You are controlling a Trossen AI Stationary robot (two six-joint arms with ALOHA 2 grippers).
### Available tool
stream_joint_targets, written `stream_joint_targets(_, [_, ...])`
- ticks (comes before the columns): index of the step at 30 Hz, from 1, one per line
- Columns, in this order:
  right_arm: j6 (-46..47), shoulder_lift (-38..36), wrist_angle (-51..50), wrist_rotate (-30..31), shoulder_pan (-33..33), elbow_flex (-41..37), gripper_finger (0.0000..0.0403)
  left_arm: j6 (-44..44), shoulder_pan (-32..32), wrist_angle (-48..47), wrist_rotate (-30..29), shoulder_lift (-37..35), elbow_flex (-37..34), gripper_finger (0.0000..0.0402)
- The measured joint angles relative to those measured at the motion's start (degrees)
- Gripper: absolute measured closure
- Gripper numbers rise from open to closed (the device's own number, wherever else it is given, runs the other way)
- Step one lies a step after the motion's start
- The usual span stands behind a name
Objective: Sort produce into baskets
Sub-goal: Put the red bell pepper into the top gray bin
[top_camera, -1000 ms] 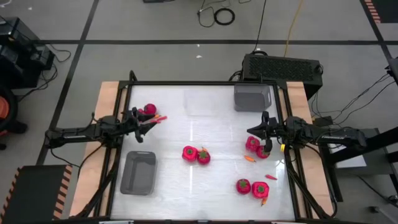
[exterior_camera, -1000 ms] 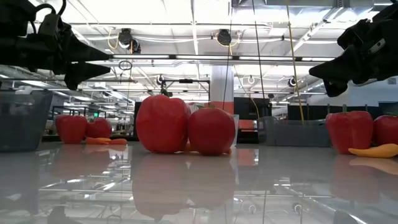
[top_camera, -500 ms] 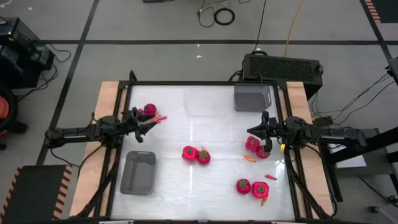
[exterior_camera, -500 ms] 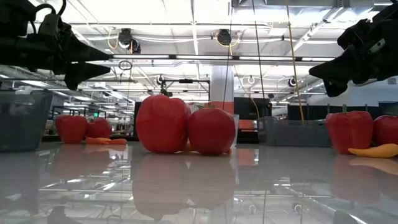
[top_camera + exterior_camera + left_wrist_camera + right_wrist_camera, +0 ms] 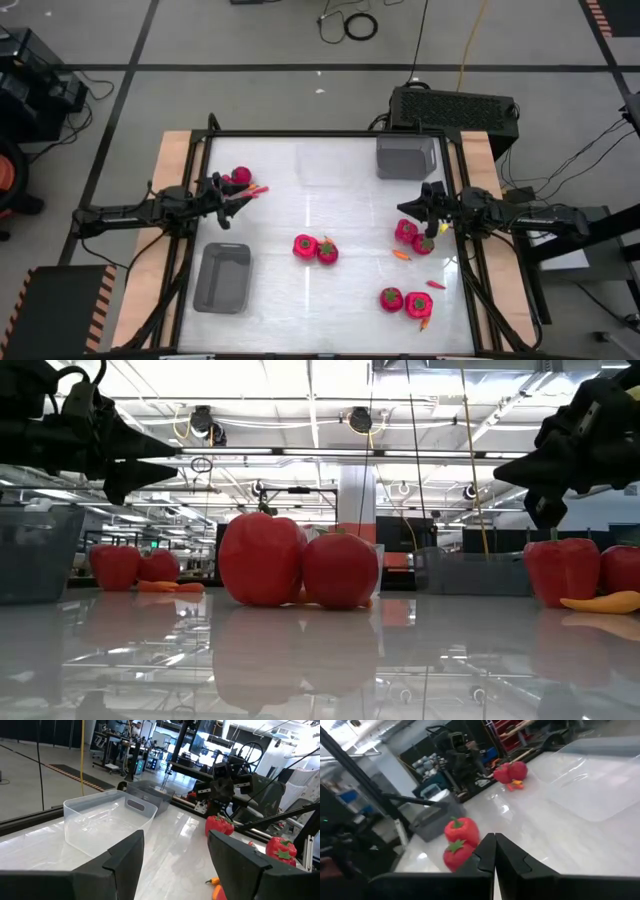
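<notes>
Table (image 5: 330,200): glossy white | room: grey floor | left claw (image 5: 240,196) spread | right claw (image 5: 432,231) pressed together

A glossy white bench (image 5: 330,290) is seen, edged in pale wood. Smooth, shiny red fruits (image 5: 262,558) are mirrored in it. Matt grey plastic is shown by the baskets (image 5: 222,277).

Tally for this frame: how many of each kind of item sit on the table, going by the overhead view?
Round red fruits: 8
Slender peppers: 6 clearly seen; smaller ones may be hidden
Grey trays: 2
Clear tub: 1
Total: 17
</notes>
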Motion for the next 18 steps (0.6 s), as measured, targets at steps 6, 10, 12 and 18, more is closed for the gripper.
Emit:
stream_joint_targets(6, [9.82, 0.04, 8.62, -0.88, 0.03, 0.00, 0.0401, -0.04, -0.01, 0.39, -0.81, 0.00, 0.01, 0.0175])
stream_joint_targets(10, [14.88, 0.95, 13.93, -0.89, 0.04, 1.79, 0.0391, -0.02, 0.00, 1.83, -1.14, 0.00, 0.02, 0.0175])
stream_joint_targets(12, [16.46, 2.38, 13.33, -0.87, 0.30, 4.14, 0.0385, -0.07, 0.00, 2.34, -1.12, -0.02, 0.01, 0.0175])
stream_joint_targets(18, [11.51, 13.16, 5.74, 1.04, 2.07, 16.31, 0.0383, -0.09, 0.00, 2.79, -1.01, -0.02, 0.00, 0.0175])
